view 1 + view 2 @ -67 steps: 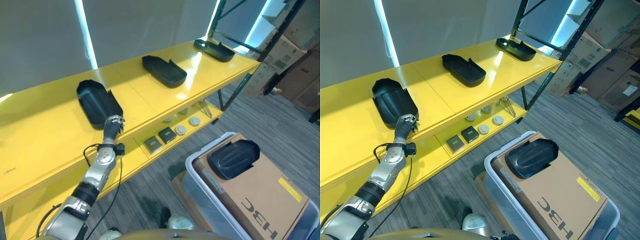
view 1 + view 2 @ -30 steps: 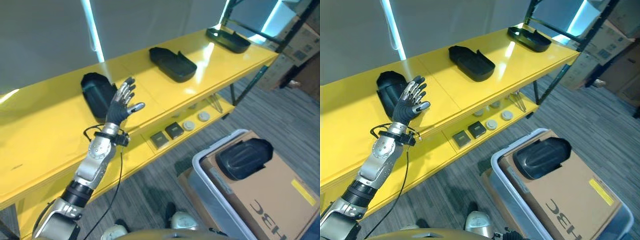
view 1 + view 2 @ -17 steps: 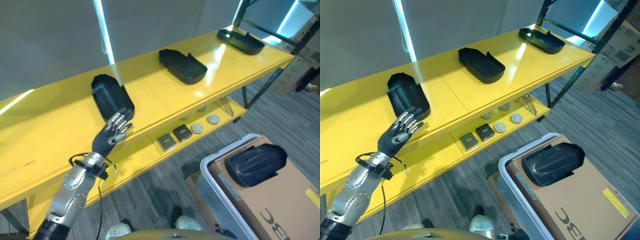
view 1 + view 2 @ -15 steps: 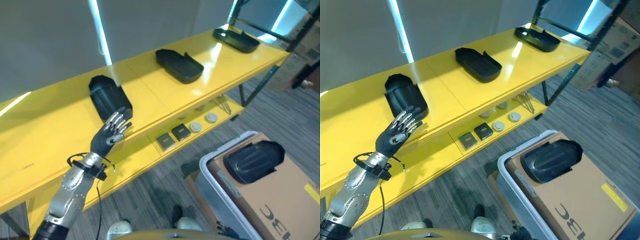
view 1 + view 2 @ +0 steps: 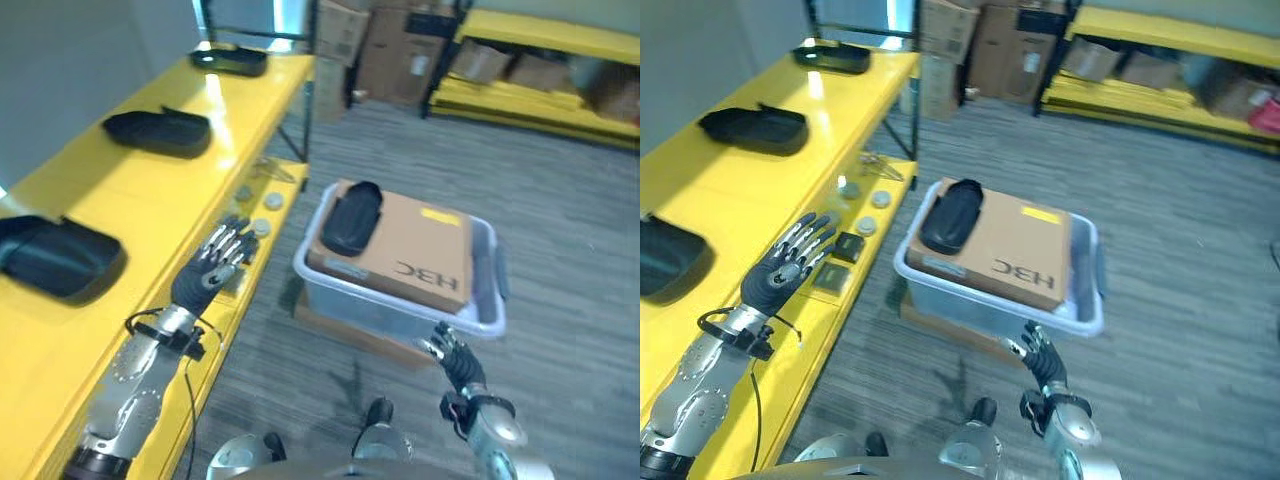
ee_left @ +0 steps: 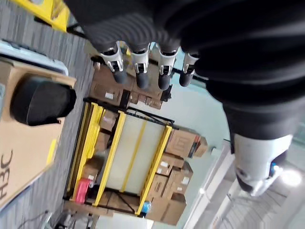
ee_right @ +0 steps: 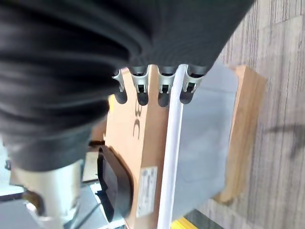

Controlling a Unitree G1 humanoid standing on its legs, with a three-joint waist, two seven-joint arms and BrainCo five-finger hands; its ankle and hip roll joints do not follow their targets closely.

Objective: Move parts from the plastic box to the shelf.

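A: Now, where next? Both hands empty: left hand (image 5: 205, 278) spread wide beside the shelf (image 5: 150, 180); right hand (image 5: 452, 358) loosely open at 5 o'clock.

B: Toward the part (image 5: 350, 218) on the cardboard (image 5: 410, 255) in the plastic box (image 5: 480, 315); best gripped across its width.

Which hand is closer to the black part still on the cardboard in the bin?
Left, though not by much. The left hand, fingers spread, hangs by the shelf edge beside the black part. The right hand, open, is low in front of the plastic box, short of its near wall.
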